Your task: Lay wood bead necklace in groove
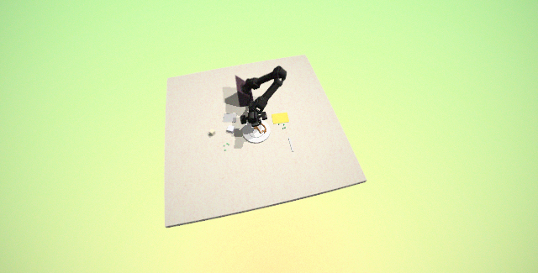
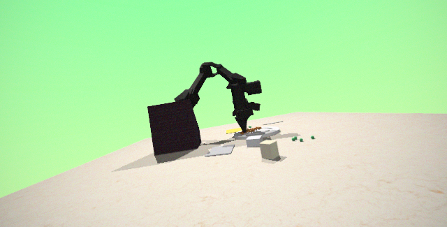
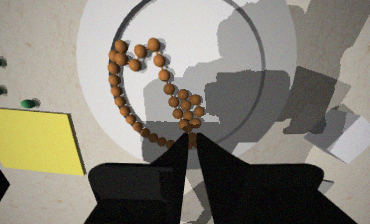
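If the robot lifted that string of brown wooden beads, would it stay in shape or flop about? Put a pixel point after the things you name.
The brown wooden bead necklace (image 1: 264, 130) (image 2: 254, 129) (image 3: 164, 75) would probably flop: it bends sharply and bunches up. Its round beads might also slide or roll a little, since several lie outside the groove.
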`<state>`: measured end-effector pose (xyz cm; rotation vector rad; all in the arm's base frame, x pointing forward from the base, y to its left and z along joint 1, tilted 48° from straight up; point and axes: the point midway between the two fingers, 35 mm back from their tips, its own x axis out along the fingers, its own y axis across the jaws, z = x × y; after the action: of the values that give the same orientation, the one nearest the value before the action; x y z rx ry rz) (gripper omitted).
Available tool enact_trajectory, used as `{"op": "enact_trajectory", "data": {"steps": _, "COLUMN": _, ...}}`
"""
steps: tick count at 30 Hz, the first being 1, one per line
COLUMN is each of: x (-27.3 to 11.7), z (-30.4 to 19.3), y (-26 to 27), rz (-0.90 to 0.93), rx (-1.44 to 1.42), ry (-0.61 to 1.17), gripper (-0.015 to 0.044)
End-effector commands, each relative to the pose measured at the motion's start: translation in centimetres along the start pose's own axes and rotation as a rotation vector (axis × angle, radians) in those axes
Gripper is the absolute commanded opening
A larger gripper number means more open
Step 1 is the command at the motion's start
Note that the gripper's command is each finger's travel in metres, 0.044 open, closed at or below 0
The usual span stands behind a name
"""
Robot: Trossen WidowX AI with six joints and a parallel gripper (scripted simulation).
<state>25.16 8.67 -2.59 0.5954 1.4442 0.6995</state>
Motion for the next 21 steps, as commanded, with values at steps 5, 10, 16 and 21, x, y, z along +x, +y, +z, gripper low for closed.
{"op": "enact_trajectory", "data": {"steps": 5, "x": -0.2, "z": 0.0, "y": 0.0, "rz": 0.0, "rx": 0.0, "ry": 0.0, "gripper": 0.0}}
{"op": "enact_trajectory", "data": {"steps": 10, "x": -1.3, "z": -0.1, "y": 0.0, "rz": 0.003, "rx": 0.006, "ry": -0.001, "gripper": 0.0}}
{"op": "enact_trajectory", "data": {"steps": 16, "x": -1.3, "z": -0.1, "y": -0.2, "rz": 0.003, "rx": 0.006, "ry": -0.001, "gripper": 0.0}}
{"op": "enact_trajectory", "data": {"steps": 21, "x": -1.3, "z": -0.7, "y": -1.5, "rz": 0.002, "rx": 0.007, "ry": -0.001, "gripper": 0.0}}
